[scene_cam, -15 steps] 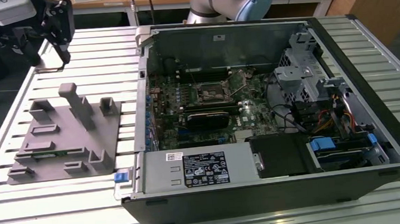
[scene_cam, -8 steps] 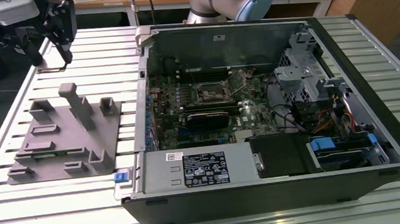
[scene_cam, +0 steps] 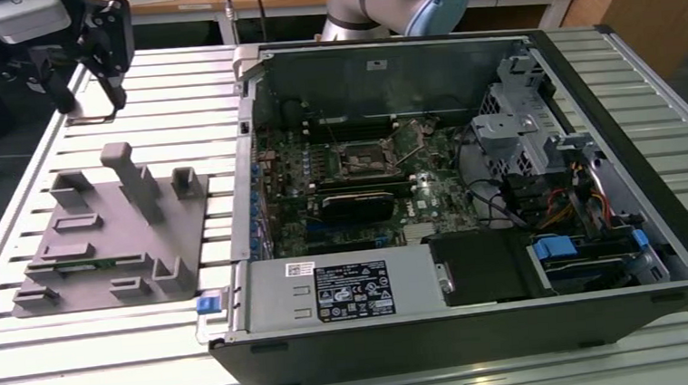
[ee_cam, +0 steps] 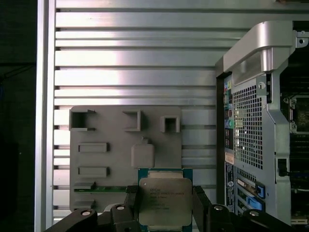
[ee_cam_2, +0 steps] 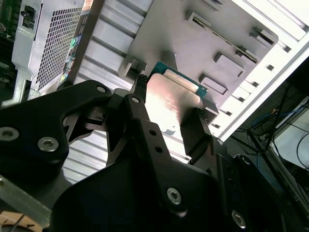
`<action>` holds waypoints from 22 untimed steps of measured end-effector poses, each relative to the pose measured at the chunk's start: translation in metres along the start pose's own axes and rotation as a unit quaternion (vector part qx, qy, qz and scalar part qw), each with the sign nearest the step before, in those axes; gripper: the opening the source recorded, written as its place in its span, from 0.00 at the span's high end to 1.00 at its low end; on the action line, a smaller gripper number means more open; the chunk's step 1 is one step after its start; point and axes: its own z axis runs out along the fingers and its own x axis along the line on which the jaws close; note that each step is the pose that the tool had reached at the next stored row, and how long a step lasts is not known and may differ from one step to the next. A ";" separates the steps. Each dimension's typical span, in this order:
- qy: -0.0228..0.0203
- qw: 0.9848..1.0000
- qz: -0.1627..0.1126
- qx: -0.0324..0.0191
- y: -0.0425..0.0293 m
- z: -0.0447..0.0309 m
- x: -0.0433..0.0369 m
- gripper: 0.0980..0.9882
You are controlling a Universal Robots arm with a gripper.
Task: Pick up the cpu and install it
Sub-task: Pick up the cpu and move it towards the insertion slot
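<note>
A ribbed bench (scene_cam: 90, 374) of pale aluminium slats carries everything. In the exterior view, a big open computer case (scene_cam: 477, 347), boxy with matte black walls, takes up the centre and the 3 o'clock side. Inside it lies a dark green motherboard (scene_cam: 320, 203), crowded with small parts, with a square black-framed socket (scene_cam: 360, 160) near the case's middle. At about 9 o'clock from the case a flat grey holder plate (scene_cam: 104, 227) rests on the slats; it looks like dull moulded plastic, studded with blocky posts and shallow rectangular pockets. At 11 o'clock the gripper (scene_cam: 90, 106), black and angular, hangs high above the bench's corner. In both wrist views its black fingers (ee_cam: 200, 208) (ee_cam_2: 195, 130) are closed in on two opposite edges of the cpu (ee_cam: 165, 200) (ee_cam_2: 174, 96), gripping it between them. The cpu is a small thin square with a smooth silvery metal lid and a narrow green rim. It is held in front of the grey plate, with the case's perforated silver rear panel (ee_cam: 246, 125) off to one side.
</note>
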 end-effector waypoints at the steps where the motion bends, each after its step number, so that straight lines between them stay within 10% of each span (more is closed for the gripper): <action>1: 0.000 1.000 0.000 0.000 0.0000 0.0000 -0.0003 0.51; 11: 0.000 1.000 0.000 0.000 0.0005 -0.0089 -0.0046 0.51; 22: 0.000 1.000 0.000 0.000 0.0011 -0.0098 -0.0388 0.51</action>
